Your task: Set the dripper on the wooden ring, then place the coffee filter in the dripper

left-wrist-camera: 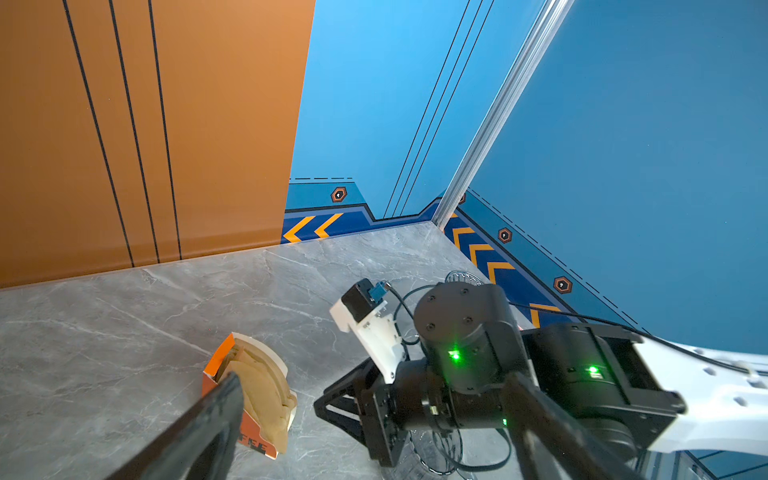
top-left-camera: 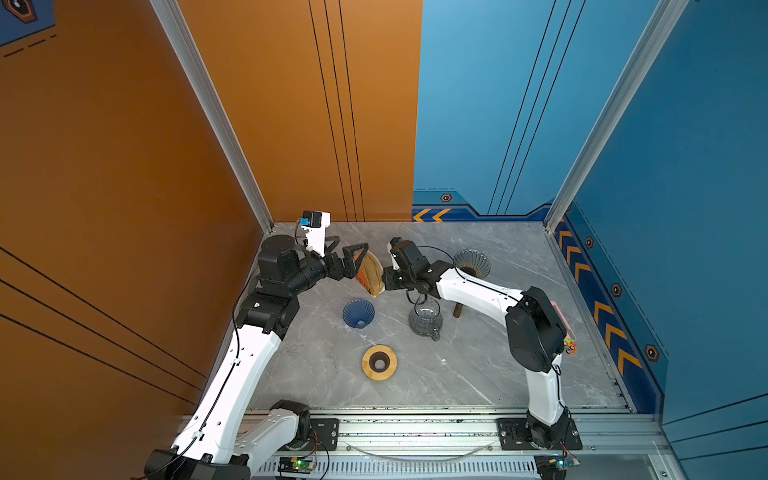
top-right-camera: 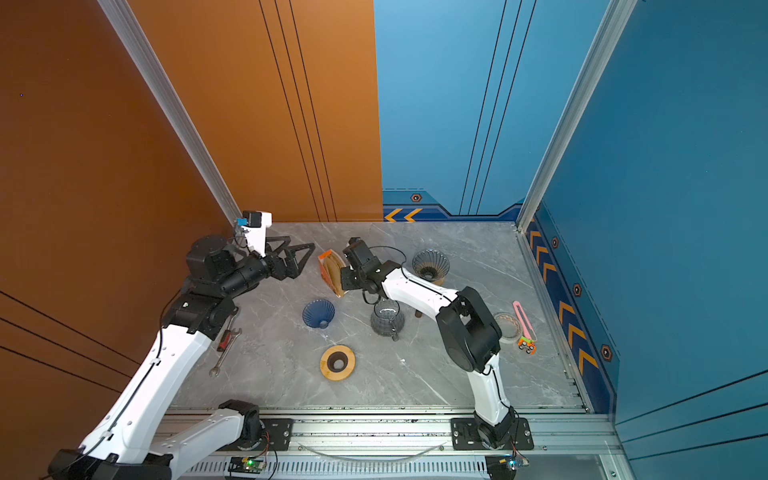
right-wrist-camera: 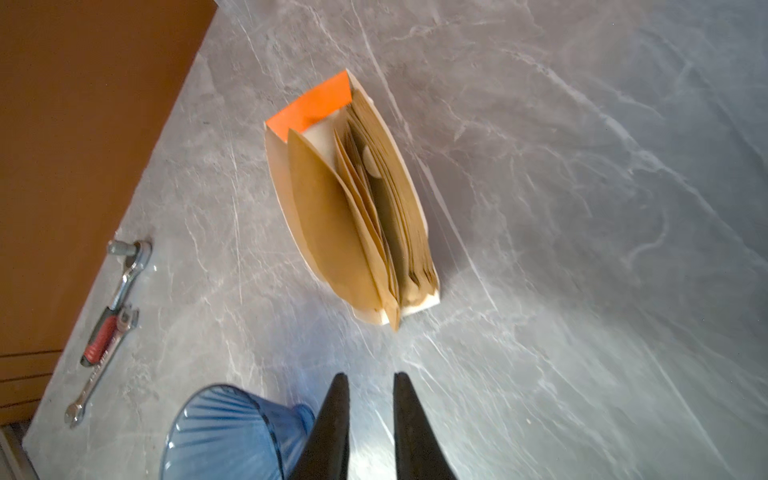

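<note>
Filters: the brown paper coffee filters [right-wrist-camera: 357, 224] stand fanned, edges up, in their orange and white cardboard box [right-wrist-camera: 316, 104] on the grey marbled table [top-left-camera: 478, 374]. None is in a dripper yet.
Right end effector: the right end effector [right-wrist-camera: 368, 376] points at the box from nearby without touching it. Its jaws are a narrow gap apart with nothing between them.
Left end effector: the left end effector [top-right-camera: 302, 242] is spread wide on the box's other side and holds nothing. We cannot tell whether it touches the box.
Drippers: 2 are in view, a blue ribbed plastic dripper [top-left-camera: 358, 312] that stands upright, and a smoky ribbed glass dripper [top-left-camera: 471, 261] behind the right arm.
Risk, sheets: the filters sit packed, so we judge a pinch may lift 2 or more, or crumple 1.
Risk, box: it is light and unheld, so a push may tip or slide it.
Risk, gap: so narrow a gap may ride over a filter's edge and miss it.
Risk, dripper: a dripper may tip if knocked, and the filter may slip out.
Risk, arms: both wrists crowd the box, so they could collide.
</note>
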{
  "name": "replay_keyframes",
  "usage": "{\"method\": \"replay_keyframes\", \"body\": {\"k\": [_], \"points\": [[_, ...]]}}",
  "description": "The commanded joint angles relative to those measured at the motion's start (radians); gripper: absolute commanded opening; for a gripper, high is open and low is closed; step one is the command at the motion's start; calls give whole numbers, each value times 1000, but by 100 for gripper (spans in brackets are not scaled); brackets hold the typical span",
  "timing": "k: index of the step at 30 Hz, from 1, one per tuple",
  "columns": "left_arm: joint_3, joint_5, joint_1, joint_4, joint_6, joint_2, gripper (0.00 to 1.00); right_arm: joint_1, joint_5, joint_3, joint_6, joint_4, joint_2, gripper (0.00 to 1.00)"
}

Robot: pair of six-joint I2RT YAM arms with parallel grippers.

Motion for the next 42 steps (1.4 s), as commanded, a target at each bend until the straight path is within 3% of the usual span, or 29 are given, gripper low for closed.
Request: {"method": "replay_keyframes", "body": {"k": [1,13,25,42], "points": [[5,32,5,31,-12,-15,98,6,-35,81,65,68,59,19],[5,47,6,38,-23,-10,98,7,-36,207,158,142,196,20],[6,49,6,40,-26,-19,98,6,-46,284,175,131,260,20],[5,55,8,45,-30,-28,98,-11,-38,357,170,79,329,10]]}}
